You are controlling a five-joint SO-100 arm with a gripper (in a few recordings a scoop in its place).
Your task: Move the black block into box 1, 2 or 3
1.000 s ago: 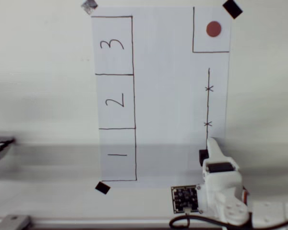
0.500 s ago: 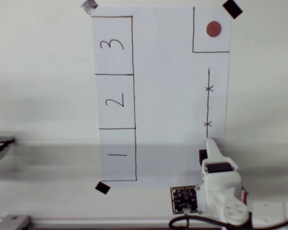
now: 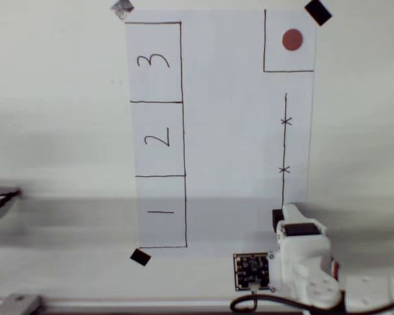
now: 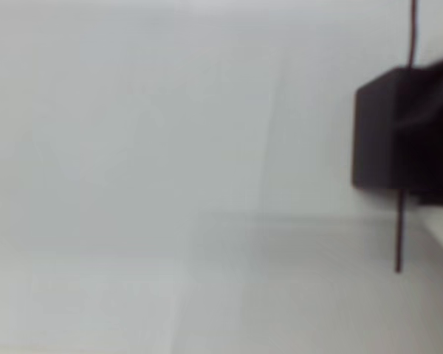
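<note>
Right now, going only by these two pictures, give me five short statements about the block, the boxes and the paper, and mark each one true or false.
1. The black block sits inside box 2. False: it lies at the paper's lower right, next to the arm, away from the boxes.
2. The three numbered boxes have nothing in them. True.
3. The red dot is inside a drawn square at the paper's upper right. True.
4. In the wrist view the block sits on a thin drawn line. True.
5. The drawn line carries three cross marks. False: two show.
</note>
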